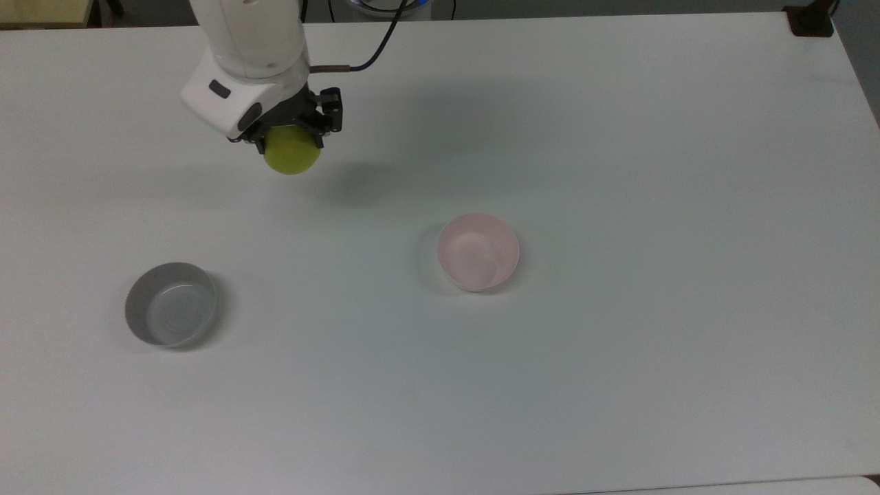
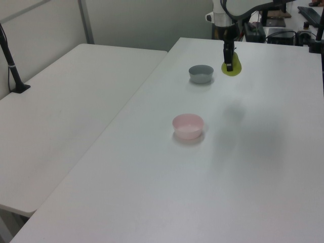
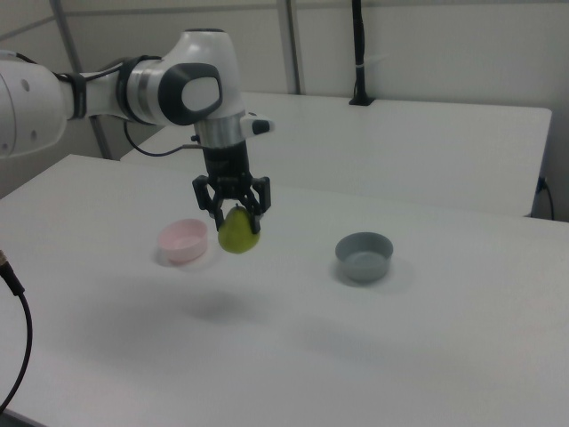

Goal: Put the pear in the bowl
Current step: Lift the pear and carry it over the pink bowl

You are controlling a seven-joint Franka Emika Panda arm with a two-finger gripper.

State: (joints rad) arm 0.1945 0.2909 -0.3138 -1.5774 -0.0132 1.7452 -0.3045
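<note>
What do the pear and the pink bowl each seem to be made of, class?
The pear: probably plastic, since its yellow-green skin looks evenly coloured and smooth. The pink bowl: likely plastic or melamine, with smooth, plain, faintly shiny walls; ceramic can't be ruled out.

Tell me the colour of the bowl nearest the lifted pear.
Grey: the small round grey bowl; the left view shows it best.
</note>
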